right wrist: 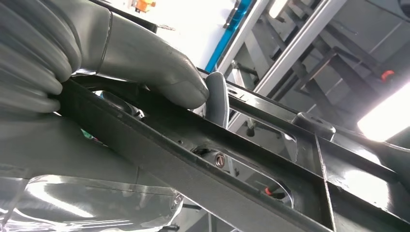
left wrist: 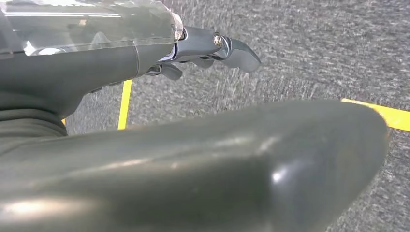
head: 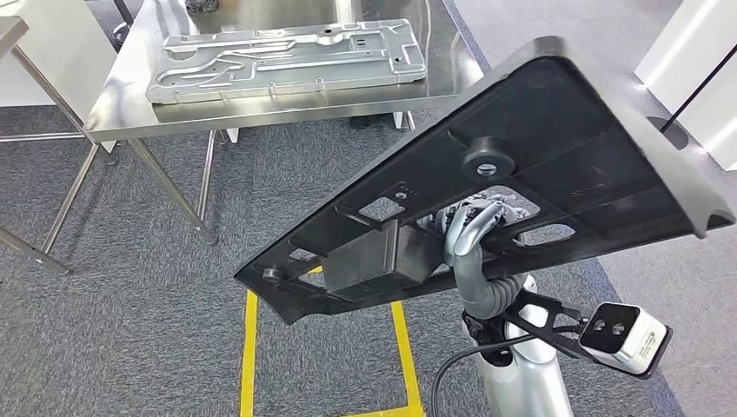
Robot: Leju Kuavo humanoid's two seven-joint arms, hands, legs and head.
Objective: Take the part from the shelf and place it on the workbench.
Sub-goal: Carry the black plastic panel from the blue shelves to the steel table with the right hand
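Observation:
A large black moulded part (head: 556,130) hangs tilted in front of me, its ribbed underside facing the head view. My right hand (head: 469,234) grips it from below, fingers hooked through an opening near its middle. In the right wrist view the thumb (right wrist: 145,63) presses on a rib of the part (right wrist: 203,150). Ahead stands the steel workbench (head: 130,100), carrying a flat silver stamped metal panel (head: 287,56). My left hand (left wrist: 145,58) hangs over the grey carpet with nothing in it, fingers (left wrist: 227,48) stretched out.
Yellow tape lines (head: 248,347) mark the carpet below the part. Legs of a second steel table (head: 35,248) stand at the left. White cabinets (head: 695,61) rise at the far right. Ceiling framing (right wrist: 309,53) shows beyond the part in the right wrist view.

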